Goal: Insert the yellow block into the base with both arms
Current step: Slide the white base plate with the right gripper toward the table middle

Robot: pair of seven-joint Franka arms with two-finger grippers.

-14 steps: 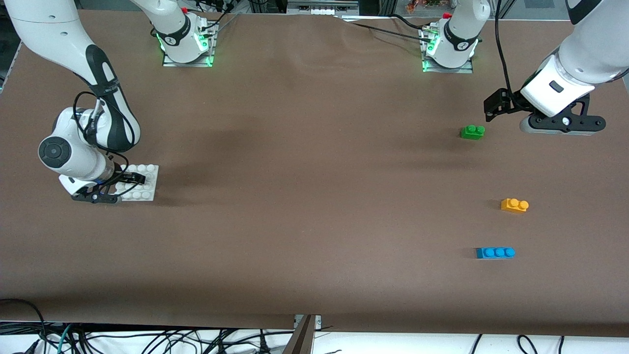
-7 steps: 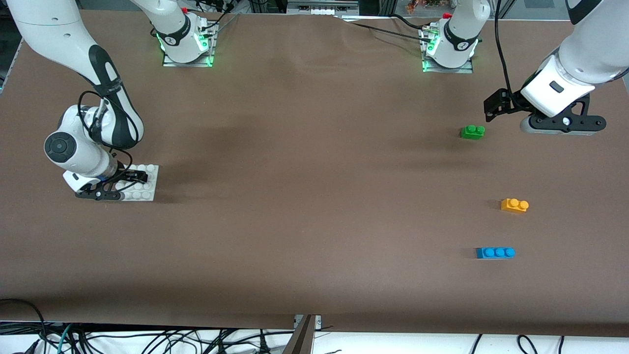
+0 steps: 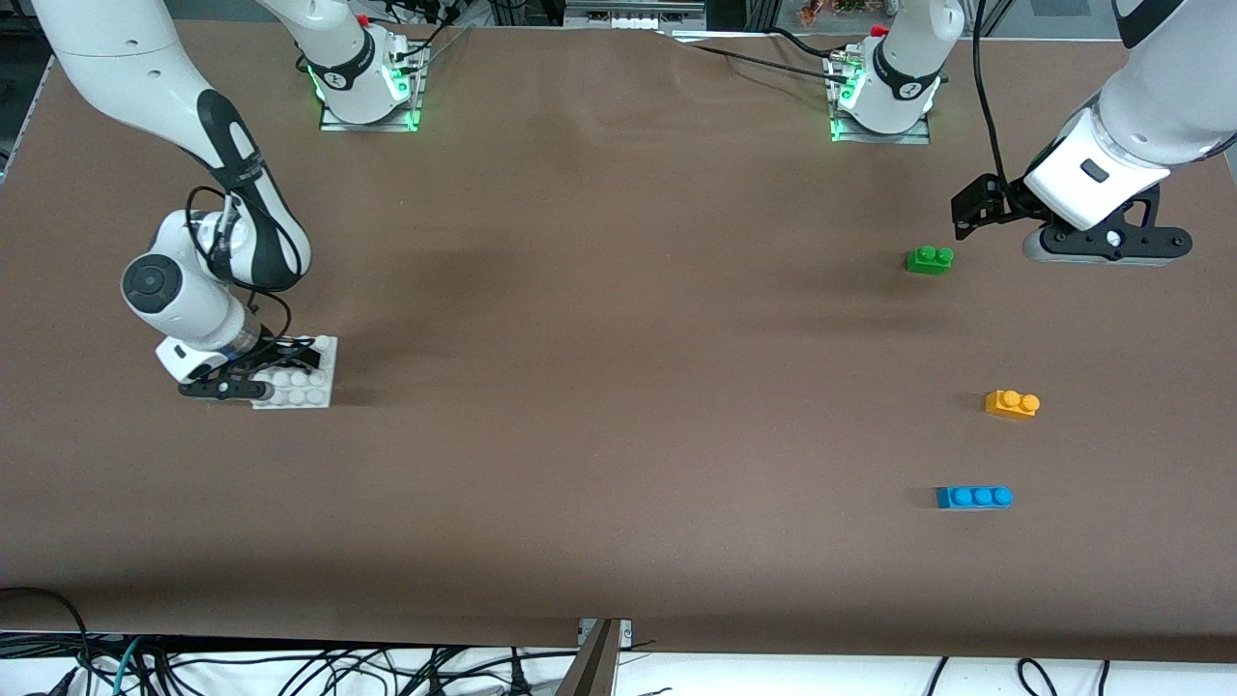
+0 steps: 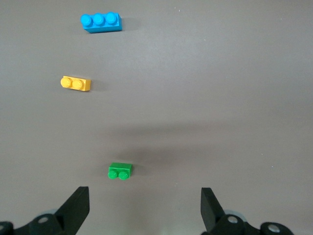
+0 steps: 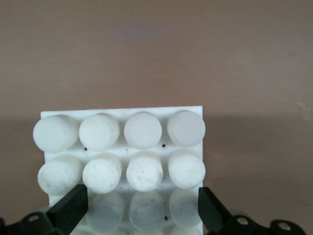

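Right gripper is open at the white base; left gripper, jaws spread, waits above the table, yellow block at its five o'clock

The front view looks down from high across the table, facing both arm bases along the upper edge of the frame; it covers the full tabletop at long range.

The left wrist view looks straight down from well above the table. It takes in the green brick, the yellow block and the blue brick, which the front view shows at the right of the frame, at and.

The right wrist view is very close and tilted downward. The base fills the lower half of the frame; the front view shows it at middle left.
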